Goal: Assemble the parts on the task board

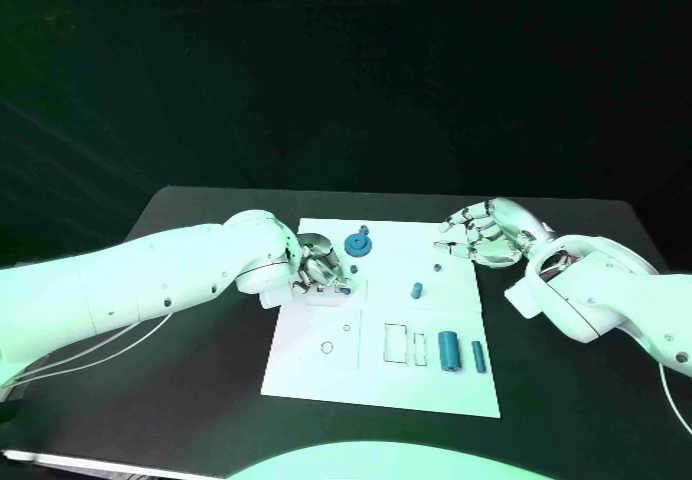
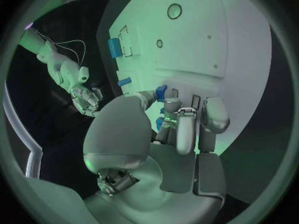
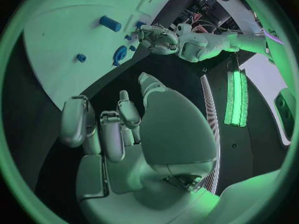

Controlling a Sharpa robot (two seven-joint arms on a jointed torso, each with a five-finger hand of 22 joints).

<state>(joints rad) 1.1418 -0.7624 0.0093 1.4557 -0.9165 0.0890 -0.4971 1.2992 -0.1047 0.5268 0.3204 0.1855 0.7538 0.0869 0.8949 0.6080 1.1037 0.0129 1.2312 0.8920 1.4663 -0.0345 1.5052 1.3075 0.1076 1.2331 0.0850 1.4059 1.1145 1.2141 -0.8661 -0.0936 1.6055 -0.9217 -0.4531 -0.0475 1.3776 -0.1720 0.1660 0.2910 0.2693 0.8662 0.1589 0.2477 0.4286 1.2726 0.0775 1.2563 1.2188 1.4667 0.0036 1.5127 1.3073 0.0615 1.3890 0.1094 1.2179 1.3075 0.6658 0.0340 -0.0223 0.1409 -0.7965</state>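
The white task board (image 1: 378,375) lies mid-table. My left hand (image 1: 320,265) is low over its left side, and in the left wrist view the thumb and a finger close around a small blue part (image 2: 161,91) above the board (image 2: 206,45). A blue gear (image 1: 358,244) stands just beyond that hand. A short blue piece (image 1: 417,291) and a tiny peg (image 1: 434,268) sit mid-board. A blue cylinder (image 1: 450,350) and a thinner one (image 1: 479,356) lie near the right edge. My right hand (image 1: 483,232) hovers at the board's far right corner, fingers apart and holding nothing (image 3: 112,124).
Outlined slots (image 1: 397,343) and a round hole (image 1: 327,348) mark the board's near half. Black table (image 1: 188,400) surrounds the board on all sides. The right wrist view shows the gear (image 3: 119,53) and the left hand (image 3: 156,37) across the board.
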